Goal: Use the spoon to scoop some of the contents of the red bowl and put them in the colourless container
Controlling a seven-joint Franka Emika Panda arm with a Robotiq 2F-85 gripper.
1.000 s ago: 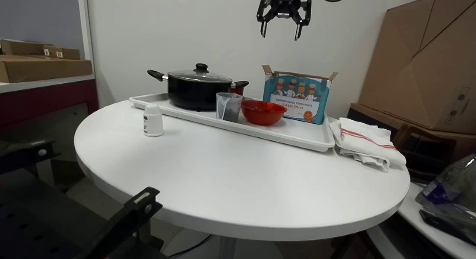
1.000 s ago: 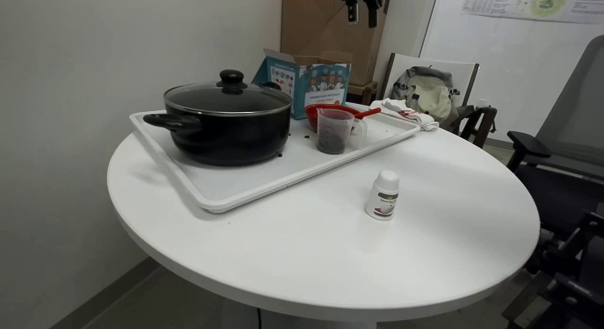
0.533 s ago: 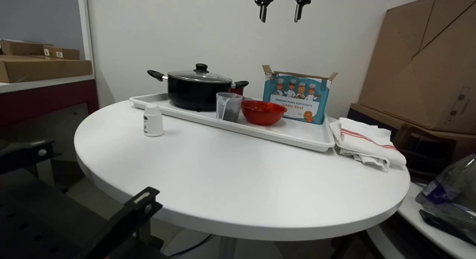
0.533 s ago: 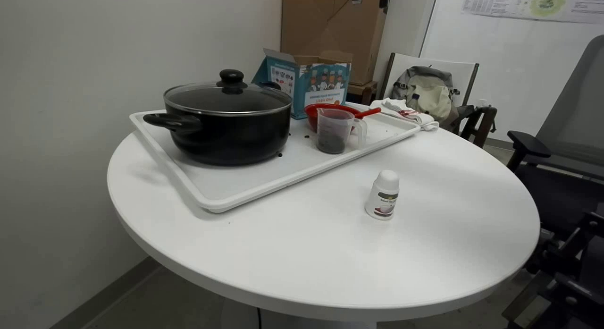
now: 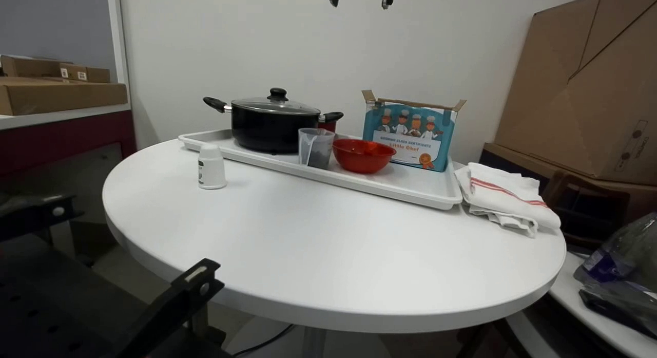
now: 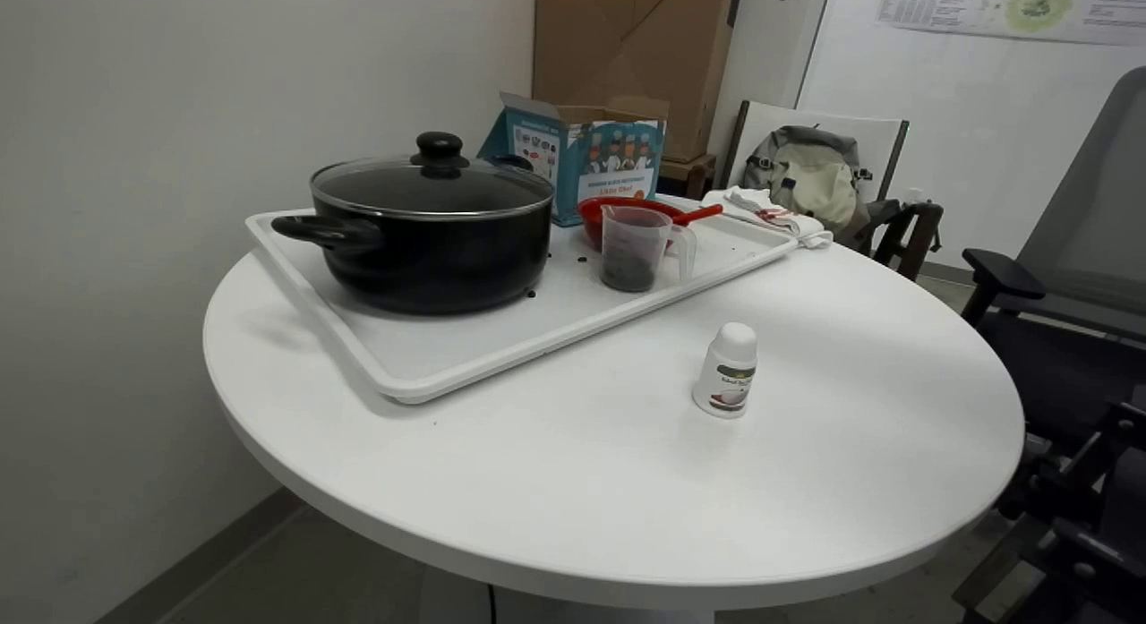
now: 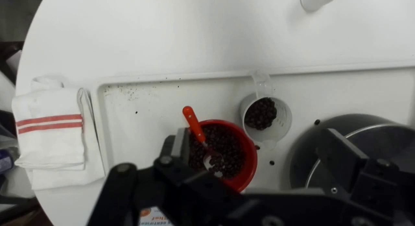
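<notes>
Seen from above in the wrist view, the red bowl (image 7: 249,158) is filled with dark beans. The spoon (image 7: 195,124) rests in it, its orange handle over the rim and its bowl end on the beans. Beside the bowl is the colourless container (image 7: 284,117), a clear handled measuring cup with dark beans at its bottom. Both exterior views show the red bowl (image 5: 362,162) and the cup (image 6: 634,235) on the tray. High above them my gripper (image 5: 361,0) is open, its fingers wide apart and holding nothing. Only its fingertips show in the exterior views.
A white tray (image 6: 483,354) carries the bowl, the cup, a lidded black pot (image 6: 439,248) and a blue box (image 5: 408,134). A folded towel (image 5: 505,193) lies by the tray's end. A white bottle (image 6: 727,371) stands on the round table. Loose beans are scattered on the tray.
My gripper has risen, staying open, and has shifted sideways, so that it has mostly left the top of both exterior views. The bowl, spoon and cup have not moved.
</notes>
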